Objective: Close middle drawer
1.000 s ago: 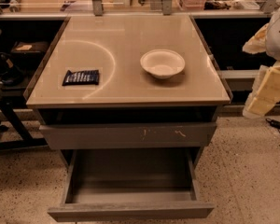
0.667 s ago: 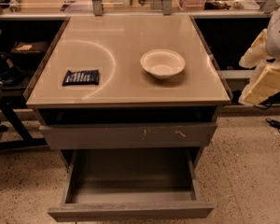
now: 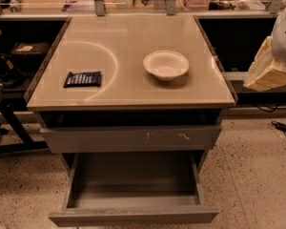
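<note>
Below the worktop's (image 3: pixel 128 92) front edge, the middle drawer (image 3: pixel 133 216) stood pulled wide out. Your claw (image 3: pixel 268 69) hung beyond the right edge, nearly closed. You were at the approach step: next, reach the plain front and push squarely.

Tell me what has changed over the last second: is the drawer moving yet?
Only the gripper, at the right edge beside the table, has nearly closed; it touches nothing. The middle drawer stays pulled out, and the bowl and dark packet have not moved.
</note>
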`<state>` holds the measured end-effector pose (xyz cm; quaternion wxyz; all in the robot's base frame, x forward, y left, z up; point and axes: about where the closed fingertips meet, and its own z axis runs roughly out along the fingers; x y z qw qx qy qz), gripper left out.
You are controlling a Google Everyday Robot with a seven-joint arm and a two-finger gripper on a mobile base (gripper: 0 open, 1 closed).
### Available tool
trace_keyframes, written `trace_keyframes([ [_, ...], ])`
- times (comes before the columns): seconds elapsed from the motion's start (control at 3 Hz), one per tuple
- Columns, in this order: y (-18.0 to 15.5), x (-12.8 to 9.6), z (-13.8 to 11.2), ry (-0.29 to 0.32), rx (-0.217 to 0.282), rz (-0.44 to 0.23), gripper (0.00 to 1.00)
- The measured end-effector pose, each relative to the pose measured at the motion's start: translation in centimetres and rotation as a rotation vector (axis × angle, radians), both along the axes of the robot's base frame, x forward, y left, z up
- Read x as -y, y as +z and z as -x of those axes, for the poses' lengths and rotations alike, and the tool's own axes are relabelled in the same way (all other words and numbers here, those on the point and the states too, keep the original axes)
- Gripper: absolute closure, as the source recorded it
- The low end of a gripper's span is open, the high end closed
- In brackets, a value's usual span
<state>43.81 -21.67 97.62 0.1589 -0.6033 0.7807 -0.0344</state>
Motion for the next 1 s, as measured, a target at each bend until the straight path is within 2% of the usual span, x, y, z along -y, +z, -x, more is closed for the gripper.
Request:
trace_keyframes([
  [0.33, 0.0, 0.0, 0.0, 0.000, 0.000, 0.000, 1.00],
  [0.67, -2.3, 0.2, 1.6, -0.007, -0.031, 0.018, 1.00],
  [1.0, -6.5, -0.9, 5.6, 0.024, -0.089, 0.038, 1.00],
])
